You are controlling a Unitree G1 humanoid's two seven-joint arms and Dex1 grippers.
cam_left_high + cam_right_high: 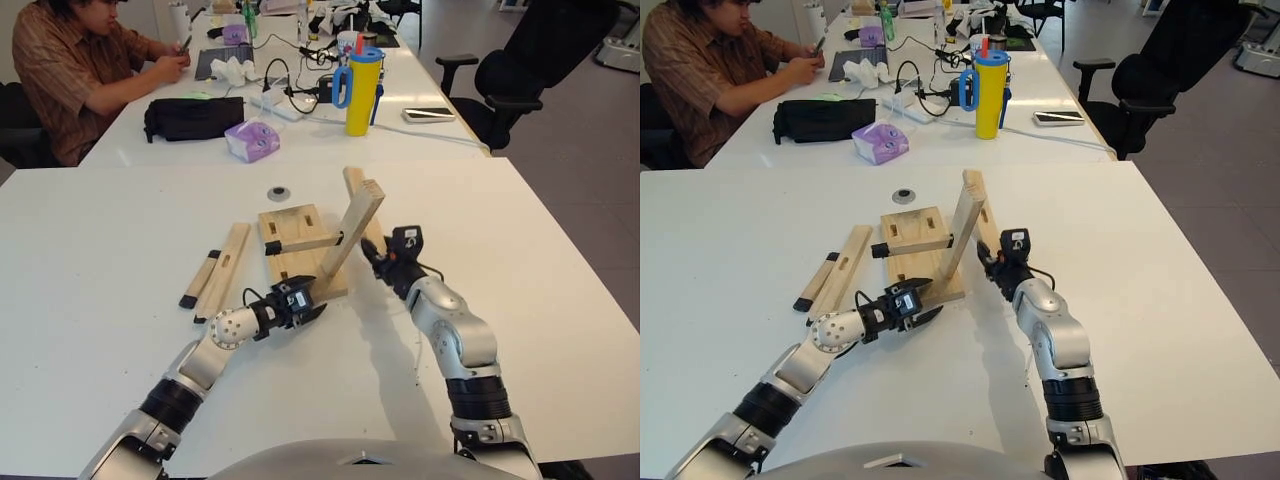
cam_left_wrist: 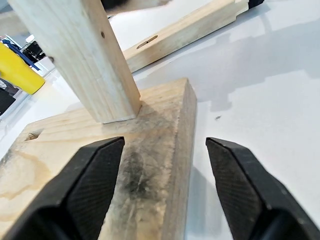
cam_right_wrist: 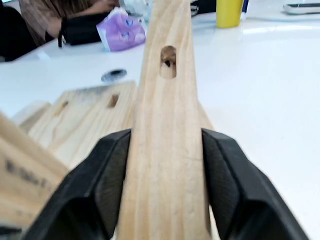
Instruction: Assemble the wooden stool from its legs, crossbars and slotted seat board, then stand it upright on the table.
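Note:
The slotted seat board lies flat mid-table. One leg leans upward from the board's near right corner, and a black-tipped crossbar runs sideways from it over the board. My right gripper is shut on a second leg, which lies just behind the leaning one and has a slot hole in it. My left gripper is open at the board's front edge, its fingers straddling the corner. To the left of the board lie another leg and a loose crossbar.
A round grommet sits in the table behind the board. On the far table stand a yellow tumbler, a purple tissue pack and a black pouch. A seated person is at the far left. Bare tabletop lies to both sides.

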